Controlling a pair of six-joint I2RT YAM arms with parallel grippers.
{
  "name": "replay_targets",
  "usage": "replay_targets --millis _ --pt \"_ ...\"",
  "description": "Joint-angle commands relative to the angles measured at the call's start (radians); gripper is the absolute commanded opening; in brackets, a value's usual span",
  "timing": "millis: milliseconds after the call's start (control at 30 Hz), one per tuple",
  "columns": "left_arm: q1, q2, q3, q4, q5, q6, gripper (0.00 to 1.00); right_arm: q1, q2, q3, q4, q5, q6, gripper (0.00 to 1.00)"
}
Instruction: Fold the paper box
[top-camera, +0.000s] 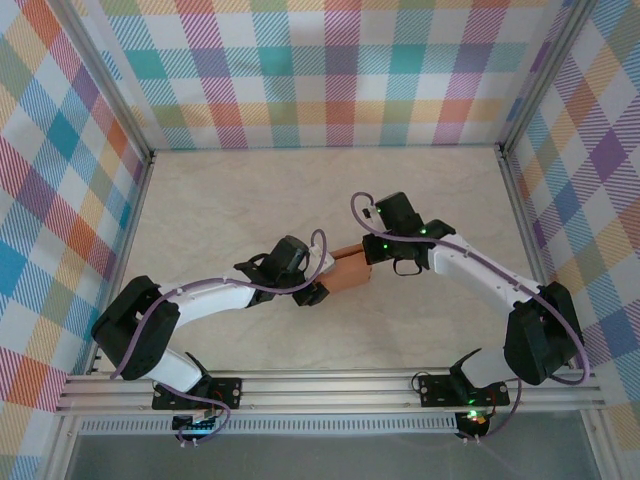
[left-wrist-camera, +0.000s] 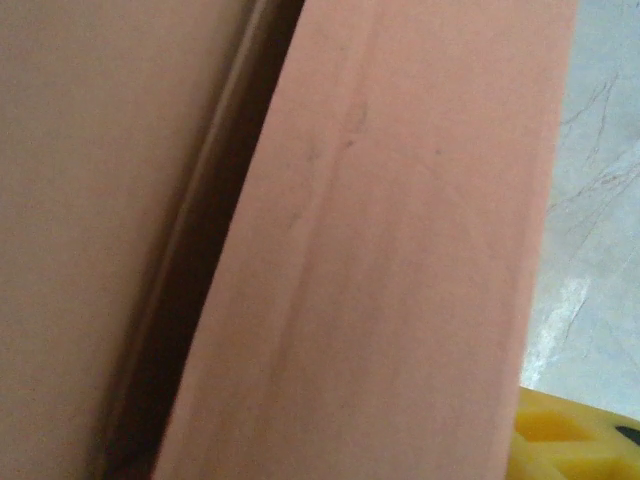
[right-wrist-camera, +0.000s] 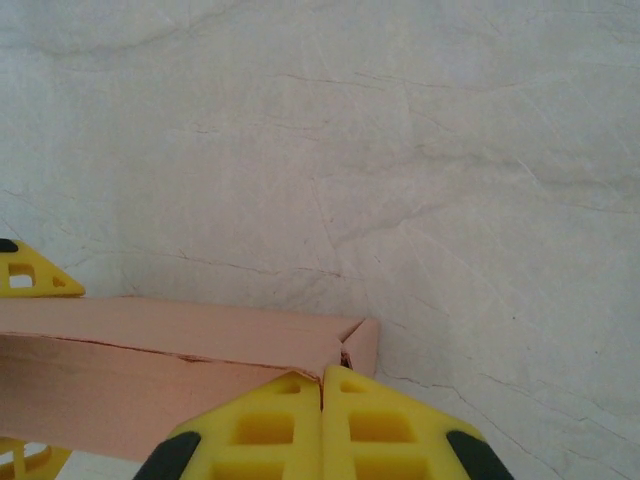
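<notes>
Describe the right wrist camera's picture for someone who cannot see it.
A salmon-orange thin card box spans the lower left over a pale marbled tabletop, one folded corner just above the right gripper, whose two yellow plastic fingers are pressed together at the bottom edge. The left gripper's yellow fingertips sit above and below the box's left end.

- Ahead of my right pincer (right-wrist-camera: 322, 392): bare table (right-wrist-camera: 420, 150), open passage.
- Just left of it: paper box (right-wrist-camera: 150, 350), blocking.
- Before my left pincer (top-camera: 318, 288): same box, close; table free rightward.
</notes>
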Motion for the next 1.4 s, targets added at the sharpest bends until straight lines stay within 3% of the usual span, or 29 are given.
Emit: replay_targets --millis 0,333,567,933,1233,1367 --pt "-0.002 -0.007 0.031 -0.042 -0.026 -0.006 0.64 0.013 -0.008 -0.037 -0.025 0.01 0.002 0.0" --pt "-0.003 -0.042 0.034 -0.053 -0.082 -0.036 0.77 0.024 -0.048 -0.099 0.023 0.032 0.01 0.0" --pt "-0.003 -0.027 0.037 -0.057 -0.114 -0.084 0.73 0.034 -0.094 -0.164 0.073 0.055 0.025 0.0" --pt "-0.003 -0.054 0.026 -0.041 -0.114 -0.131 0.78 0.074 -0.191 -0.337 0.286 0.131 0.03 0.0" --pt "-0.002 -0.103 0.005 -0.022 -0.111 -0.143 0.99 0.082 -0.197 -0.386 0.348 0.168 0.022 0.0" --pt "-0.002 -0.138 -0.001 -0.036 -0.12 -0.153 1.0 0.085 -0.201 -0.375 0.33 0.176 0.022 0.0"
